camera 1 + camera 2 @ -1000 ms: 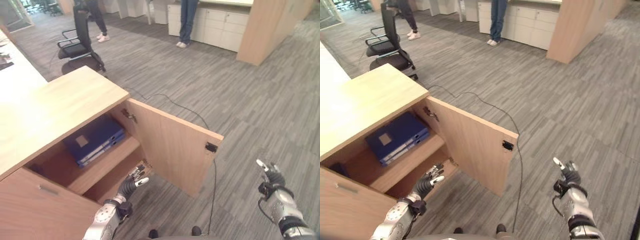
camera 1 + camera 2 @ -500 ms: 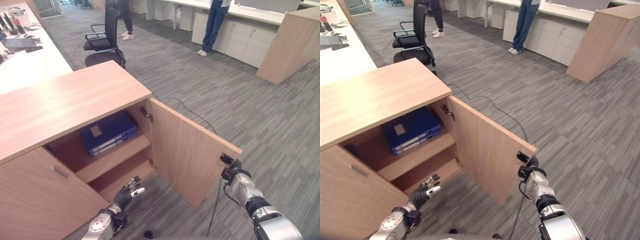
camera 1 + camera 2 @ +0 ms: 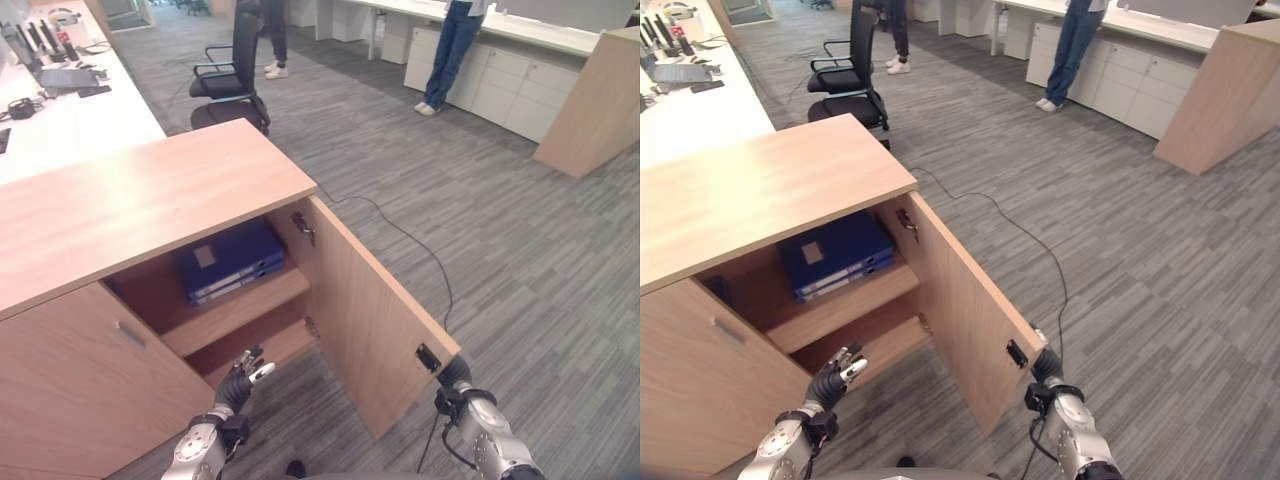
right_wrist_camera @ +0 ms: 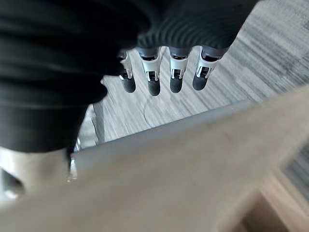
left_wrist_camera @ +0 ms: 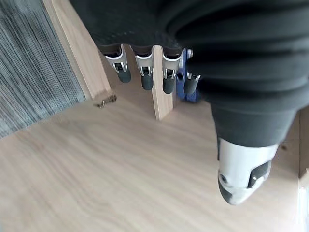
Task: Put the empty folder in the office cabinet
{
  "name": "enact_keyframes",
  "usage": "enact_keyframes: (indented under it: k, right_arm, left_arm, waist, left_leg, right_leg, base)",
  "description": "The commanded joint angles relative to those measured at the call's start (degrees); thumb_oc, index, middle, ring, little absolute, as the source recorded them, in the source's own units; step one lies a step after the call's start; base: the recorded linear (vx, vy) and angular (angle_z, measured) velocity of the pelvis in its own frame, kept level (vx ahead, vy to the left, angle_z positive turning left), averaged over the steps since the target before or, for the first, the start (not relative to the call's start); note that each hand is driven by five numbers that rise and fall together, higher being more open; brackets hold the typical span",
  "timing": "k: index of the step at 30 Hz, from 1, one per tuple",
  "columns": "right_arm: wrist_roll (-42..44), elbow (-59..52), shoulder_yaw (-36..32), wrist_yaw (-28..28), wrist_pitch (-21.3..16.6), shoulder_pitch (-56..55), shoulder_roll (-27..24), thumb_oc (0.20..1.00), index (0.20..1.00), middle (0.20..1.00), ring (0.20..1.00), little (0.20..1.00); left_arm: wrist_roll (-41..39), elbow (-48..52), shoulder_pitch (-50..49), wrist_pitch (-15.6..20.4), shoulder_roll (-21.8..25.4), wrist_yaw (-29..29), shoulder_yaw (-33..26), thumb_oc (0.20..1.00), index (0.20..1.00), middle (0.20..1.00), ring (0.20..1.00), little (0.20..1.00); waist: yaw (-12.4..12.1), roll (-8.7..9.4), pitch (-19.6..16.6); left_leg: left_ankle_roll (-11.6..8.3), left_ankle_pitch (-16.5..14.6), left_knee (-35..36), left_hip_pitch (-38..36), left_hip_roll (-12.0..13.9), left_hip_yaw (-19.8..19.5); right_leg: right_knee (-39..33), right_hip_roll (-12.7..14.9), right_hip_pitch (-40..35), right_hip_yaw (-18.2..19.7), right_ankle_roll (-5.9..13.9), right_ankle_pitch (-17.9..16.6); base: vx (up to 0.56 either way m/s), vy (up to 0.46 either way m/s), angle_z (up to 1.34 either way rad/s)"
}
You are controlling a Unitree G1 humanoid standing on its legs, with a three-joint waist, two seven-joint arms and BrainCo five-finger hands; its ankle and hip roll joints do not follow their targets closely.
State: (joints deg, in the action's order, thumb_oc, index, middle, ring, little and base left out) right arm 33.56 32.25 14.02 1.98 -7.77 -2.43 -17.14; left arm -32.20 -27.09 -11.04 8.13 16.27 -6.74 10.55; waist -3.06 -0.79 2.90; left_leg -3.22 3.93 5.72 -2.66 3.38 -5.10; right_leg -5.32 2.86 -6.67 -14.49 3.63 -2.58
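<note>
On the upper shelf of the office cabinet (image 3: 150, 215) the blue folder (image 3: 228, 262) is lying flat, so we are judging the placing done and the closing of the door (image 3: 375, 320) to be the step in hand. We are setting our right hand (image 3: 1048, 372) at the door's free edge with fingers straight and nothing held, while our left hand (image 3: 243, 372) is hovering relaxed and empty before the lower shelf. Next we are needing a steady push to swing the door shut, keeping the left hand out of its path.

No text can be read; the folder's (image 3: 229, 259) label is illegible.
</note>
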Motion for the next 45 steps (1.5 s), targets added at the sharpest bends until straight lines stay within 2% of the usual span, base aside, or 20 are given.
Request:
enact_keyframes:
  k: [1,6,7,8,9,10,11,12,14,16,17,18,19,21,24,28,32,36,39,45]
  right_arm:
    - [-2.9,-1.5,3.3,1.6,-0.5,1.8,1.2,1.0,1.0,1.0,1.0,1.0]
    - [-2.6,-1.2,5.4,1.6,-1.0,3.3,1.5,1.0,1.0,1.0,1.0,1.0]
    - [-2.4,-1.7,5.9,1.1,-1.4,3.9,0.8,1.0,1.0,1.0,1.0,1.0]
    - [-1.9,-1.6,6.3,0.7,-1.4,4.4,0.5,1.0,1.0,1.0,1.0,1.0]
    - [-2.0,-1.4,7.2,0.4,-1.2,5.5,0.5,1.0,1.0,1.0,1.0,1.0]
    - [-1.1,-1.7,7.5,0.7,-0.8,5.7,1.0,1.0,1.0,1.0,1.0,1.0]
    - [-0.7,-2.0,7.2,0.5,-0.7,5.4,1.2,1.0,1.0,1.0,1.0,1.0]
    - [-0.6,-2.4,6.9,0.7,-0.5,5.0,1.5,1.0,1.0,1.0,1.0,1.0]
    - [0.7,-2.1,6.1,0.6,-0.3,4.9,3.1,1.0,1.0,1.0,1.0,1.0]
    - [0.3,-1.9,5.9,0.4,-0.4,5.2,3.5,1.0,1.0,1.0,1.0,1.0]
    - [0.1,-1.6,5.5,0.1,-0.5,5.5,3.9,1.0,1.0,1.0,1.0,1.0]
    - [0.0,-0.6,4.6,-0.3,-0.6,6.7,4.7,1.0,1.0,1.0,1.0,1.0]
    - [0.0,-0.5,4.5,-0.3,-0.6,6.8,4.7,1.0,1.0,1.0,1.0,1.0]
    - [0.1,-0.3,3.8,-0.7,-0.7,8.2,5.3,1.0,1.0,1.0,1.0,1.0]
    - [1.5,-0.6,2.2,-1.4,-1.4,9.1,6.0,1.0,1.0,1.0,1.0,1.0]
    - [4.4,-0.7,-0.8,-3.3,-2.9,10.7,4.9,1.0,1.0,1.0,1.0,1.0]
    - [7.0,2.3,-5.8,-5.1,-4.6,14.4,3.5,1.0,1.0,1.0,1.0,1.0]
    - [9.0,6.3,-10.0,-7.1,-5.9,17.4,0.7,1.0,1.0,1.0,1.0,1.0]
    - [9.4,12.4,-12.7,-8.6,-5.6,21.8,-5.1,1.0,1.0,1.0,1.0,1.0]
    - [11.1,23.5,-12.8,-8.4,-3.8,30.2,-12.8,1.0,1.0,1.0,1.0,1.0]
  left_arm:
    - [-0.6,-0.7,4.1,3.9,0.7,1.2,-2.9,1.0,1.0,1.0,1.0,1.0]
    - [-0.6,-1.8,5.4,4.1,0.2,1.9,-2.4,1.0,1.0,1.0,1.0,1.0]
    - [-0.8,-1.9,6.5,4.2,-0.1,2.3,-1.4,1.0,1.0,1.0,1.0,1.0]
    - [-0.8,-1.5,6.9,4.0,-0.7,2.1,-0.6,1.0,1.0,1.0,1.0,1.0]
    - [-0.9,-1.4,6.6,3.7,-0.8,1.5,-0.2,1.0,1.0,1.0,1.0,1.0]
    - [-0.9,-0.7,5.3,3.5,-0.2,1.0,-0.2,1.0,1.0,1.0,1.0,1.0]
    - [-0.8,-1.0,5.2,3.4,0.0,0.9,0.1,1.0,1.0,1.0,1.0,1.0]
    - [-0.8,-0.9,4.9,3.1,0.0,0.7,0.1,1.0,1.0,1.0,1.0,1.0]
    - [-0.5,-0.6,4.5,2.6,0.8,1.1,-0.6,1.0,1.0,1.0,1.0,1.0]
    - [-0.4,-0.4,4.7,2.4,1.2,1.2,-0.8,1.0,1.0,1.0,1.0,1.0]
    - [-0.4,-0.1,4.9,2.3,1.5,1.0,-0.8,1.0,1.0,1.0,1.0,1.0]
    - [0.4,0.6,5.3,2.3,2.5,0.6,-0.5,1.0,1.0,1.0,1.0,1.0]
    - [0.4,0.6,5.3,2.3,2.5,0.6,-0.5,1.0,1.0,1.0,1.0,1.0]
    - [1.1,0.7,5.4,2.5,3.5,0.5,-0.3,1.0,1.0,1.0,1.0,1.0]
    - [0.5,0.2,5.7,2.4,3.6,0.6,-0.2,1.0,1.0,1.0,1.0,1.0]
    - [-0.2,0.8,5.8,2.9,3.9,0.3,0.8,1.0,1.0,1.0,1.0,1.0]
    - [-0.5,1.1,5.8,2.9,4.2,-0.5,1.4,1.0,1.0,1.0,1.0,1.0]
    - [-1.2,2.3,4.4,2.7,4.6,-2.1,1.9,1.0,1.0,1.0,1.0,1.0]
    - [-2.3,4.0,2.5,2.2,5.6,-4.0,2.9,1.0,1.0,1.0,1.0,1.0]
    - [-3.4,4.9,1.9,1.5,6.6,-5.4,4.9,1.0,1.0,1.0,1.0,1.0]
  waist:
    - [-1.8,2.79,1.9]
    - [-3.8,2.35,3.9]
    - [-4.9,2.24,6.2]
    - [-3.9,2.27,6.8]
    - [-2.7,2.48,6.3]
    - [-2.4,2.72,5.6]
    - [-2.3,2.75,5.3]
    - [-2.2,2.48,4.9]
    - [-3.7,3.42,3.7]
    - [-4.3,3.76,3.5]
    - [-4.8,3.93,3.6]
    - [-5.5,4.05,3.9]
    - [-5.5,4.18,3.9]
    - [-5.8,3.82,4.8]
    - [-5.7,2.94,5.5]
    - [-4.0,2.18,5.2]
    - [-3.0,2.77,4.4]
    - [-3.6,3.38,3.1]
    - [-4.4,3.48,2.0]
    - [-5.1,3.56,1.4]
  left_leg:
    - [-2.86,-0.8,-1.2,0.2,1.0,1.0]
    - [-4.07,1.1,-2.1,4.3,0.6,-2.4]
    - [-5.43,1.3,-7.4,8.9,0.8,-0.8]
    - [-5.1,1.4,-11.4,11.3,3.7,7.8]
    - [-4.57,1.1,-14.0,10.4,8.9,19.7]
    - [-4.69,0.2,-16.3,10.0,10.7,24.1]
    - [-5.58,-0.3,-17.0,10.1,10.9,24.0]
    - [-5.34,-0.6,-14.9,9.2,10.3,24.5]
    - [-3.86,-1.1,-11.1,8.1,7.1,22.5]
    - [-3.12,-1.6,-10.5,7.9,6.3,21.9]
    - [-2.34,-2.2,-9.9,7.6,5.5,21.3]
    - [-0.76,-3.5,-9.0,6.5,3.7,20.1]
    - [-0.61,-3.6,-8.9,6.5,3.5,20.1]
    - [1.55,-3.5,-8.8,6.3,2.1,20.3]
    - [2.32,-3.8,-7.4,4.6,1.1,17.7]
    - [1.99,-3.7,-5.2,2.5,0.0,13.0]
    - [1.57,-4.0,-3.9,1.0,-0.9,10.2]
    - [1.48,-4.3,-3.1,-0.1,-1.5,9.8]
    - [1.05,-4.1,-2.0,-1.4,-1.5,9.3]
    - [0.3,-4.2,-1.3,-2.2,-1.0,8.6]
  right_leg:
    - [0.3,4.1,-1.8,1.5,4.51,4.8]
    - [0.3,4.6,-0.5,-1.1,4.45,4.7]
    - [0.3,6.0,-0.9,-4.3,4.55,5.0]
    - [0.3,7.1,-0.9,-7.3,4.65,4.8]
    - [0.4,7.9,-1.3,-11.1,4.51,4.9]
    - [0.6,8.4,-2.5,-13.4,4.05,5.2]
    - [0.7,8.4,-4.1,-13.9,4.22,6.4]
    - [0.8,8.3,-4.7,-15.0,4.33,6.2]
    - [3.5,9.4,-5.8,-17.5,4.99,6.1]
    - [5.6,10.2,-5.4,-18.3,5.33,6.5]
    - [8.1,11.0,-4.8,-18.8,5.68,6.9]
    - [15.0,13.8,-2.3,-19.1,7.16,6.6]
    - [15.5,14.1,-2.1,-19.0,7.36,6.8]
    - [22.0,17.4,0.7,-19.1,9.06,2.1]
    - [26.0,16.9,3.5,-13.5,10.09,1.3]
    - [17.6,11.4,4.5,-5.4,7.97,5.8]
    - [9.7,9.8,5.7,-0.1,8.19,3.0]
    - [6.0,10.0,2.6,-0.3,8.2,1.7]
    - [3.4,9.5,0.1,-1.4,7.99,1.6]
    - [1.1,8.8,-2.0,-2.6,7.77,1.5]
  base:
    - [-0.01,-0.055,0.27]
    - [-0.13,-0.02,0.46]
    - [-0.24,0.102,1.24]
    - [-0.32,0.16,2.01]
    - [-0.19,0.175,2.55]
    - [0.01,0.146,2.89]
    - [0.11,0.106,2.1]
    - [0.21,0.161,1.22]
    - [0.15,0.21,0.72]
    - [0.05,0.141,0.7]
    - [0.07,0.272,0.44]
    - [0.06,0.223,0.51]
    - [0.06,0.231,0.67]
    - [-0.03,0.175,0.73]
    - [0.06,0.112,0.37]
    - [0.14,-0.006,0.5]
    - [0.13,-0.078,0.62]
    - [0.1,-0.058,0.43]
    - [0.08,-0.063,0.02]
    - [0.04,-0.074,0.04]
